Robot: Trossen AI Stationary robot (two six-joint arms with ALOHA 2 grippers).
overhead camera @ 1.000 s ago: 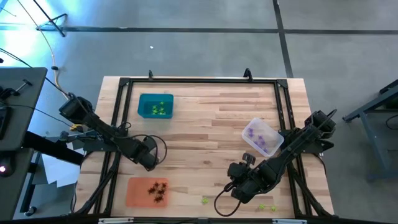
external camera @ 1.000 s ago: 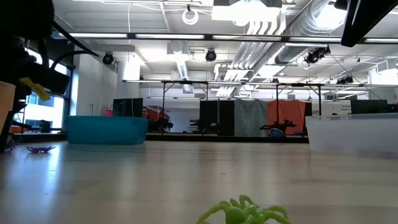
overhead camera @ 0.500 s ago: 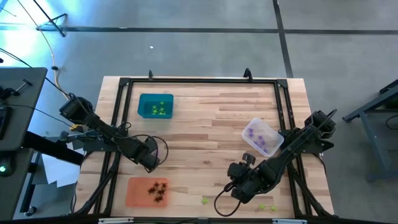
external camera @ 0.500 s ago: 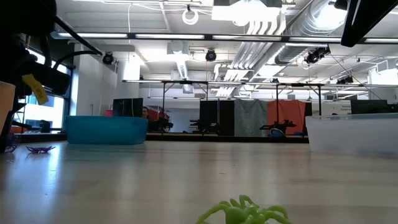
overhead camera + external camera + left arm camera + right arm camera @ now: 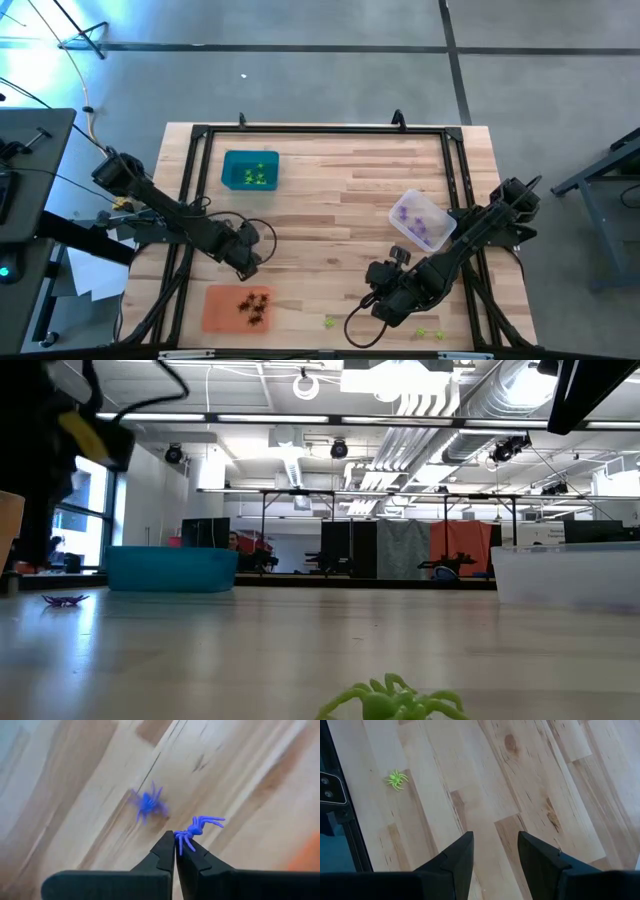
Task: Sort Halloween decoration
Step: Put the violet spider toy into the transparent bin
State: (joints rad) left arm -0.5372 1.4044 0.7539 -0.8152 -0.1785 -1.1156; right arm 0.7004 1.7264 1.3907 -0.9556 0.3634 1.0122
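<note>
My left gripper hangs over the table's left half, between the teal tray and the orange tray, shut on a purple spider. A second purple spider lies on the wood below it. My right gripper stands open above bare wood near the front edge. A yellow-green spider lies apart from it. Another yellow-green spider lies near the front right, and one shows close up in the low view. My left gripper pinches the purple spider by its legs on one side between the very tips of its two fingers. The fingers point down from above. The spider's body sticks out beside the tips, lifted clear of the table.
The teal tray holds yellow-green pieces, the orange tray holds black spiders, and a clear tray at the right holds purple ones. A black frame runs around the table's edges. Bare wood lies in the table's middle.
My left gripper has risen off the table and shifted a little toward the right edge. The purple piece that lay beneath it at the low view's left edge no longer lies on the wood.
</note>
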